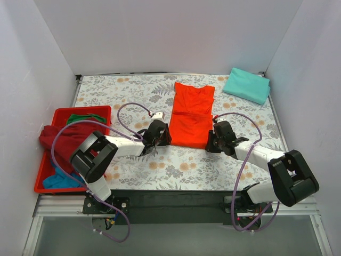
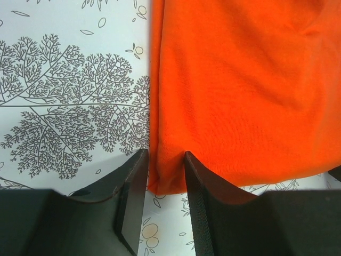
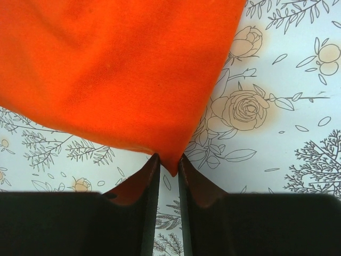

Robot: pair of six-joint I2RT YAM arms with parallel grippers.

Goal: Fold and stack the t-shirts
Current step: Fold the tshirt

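Observation:
The orange-red t-shirt (image 1: 192, 114) lies flat mid-table, folded into a long strip, collar at the far end. My left gripper (image 1: 162, 140) is at its near-left corner. In the left wrist view the jaws (image 2: 165, 154) are part open around that bunched corner of the shirt (image 2: 240, 96). My right gripper (image 1: 214, 137) is at the near-right corner. In the right wrist view its jaws (image 3: 169, 157) are slightly open around the tip of the shirt (image 3: 106, 69). A folded mint-teal t-shirt (image 1: 246, 84) lies at the far right.
A red plastic tray (image 1: 80, 109) stands at the left edge, holding a maroon shirt (image 1: 61, 140), a green one (image 1: 85, 118) and a blue one (image 1: 56, 180). White walls close in the floral tablecloth (image 1: 128, 93) on three sides.

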